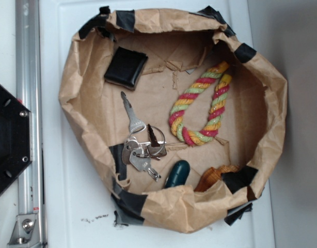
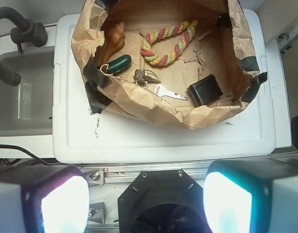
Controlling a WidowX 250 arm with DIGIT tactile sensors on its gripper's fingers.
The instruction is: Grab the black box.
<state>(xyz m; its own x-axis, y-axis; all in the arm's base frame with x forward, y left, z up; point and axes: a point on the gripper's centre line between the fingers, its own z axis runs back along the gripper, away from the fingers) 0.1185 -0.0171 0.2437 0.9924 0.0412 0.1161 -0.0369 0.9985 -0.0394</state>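
Note:
The black box (image 1: 126,67) is a small glossy square case lying in the upper left of the brown paper bag nest (image 1: 86,103). In the wrist view the black box (image 2: 205,90) leans against the nest's near right wall. My gripper (image 2: 146,201) is open, its two fingers wide apart at the bottom of the wrist view. It hangs over the robot's black base (image 2: 158,199), well short of the nest and holding nothing. The exterior view does not show the gripper.
Inside the nest lie a bunch of keys (image 1: 140,142), a striped rope loop (image 1: 200,106), a dark green capsule (image 1: 177,173) and an orange object (image 1: 215,175). Black tape patches (image 1: 127,204) hold the paper. The nest sits on a white lid (image 2: 163,141); a metal rail (image 1: 27,103) runs alongside.

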